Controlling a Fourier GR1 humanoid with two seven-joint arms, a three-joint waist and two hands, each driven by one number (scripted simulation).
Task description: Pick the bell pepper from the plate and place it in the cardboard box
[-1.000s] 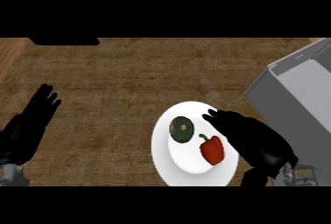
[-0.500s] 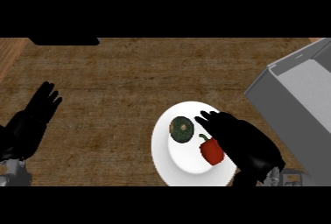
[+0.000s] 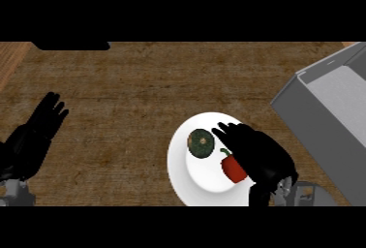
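A red bell pepper (image 3: 232, 169) with a green stem lies on a white plate (image 3: 191, 180) at the lower middle of the counter. A dark green round vegetable (image 3: 201, 144) sits on the plate to the pepper's upper left. My right hand (image 3: 259, 156) hovers over the plate's right half, covering the pepper's right side, its fingers extended toward the green vegetable. The grey box (image 3: 331, 118) stands at the right edge, open side up. My left hand (image 3: 32, 136) rests open at the far left, fingers up.
The wooden counter (image 3: 143, 92) stretches across the view. A dark object (image 3: 71, 46) sits at the top left edge. The box's near wall stands close to the plate's right rim.
My right hand has slid left over the plate and now overlaps the pepper's right side. The left hand has barely shifted.
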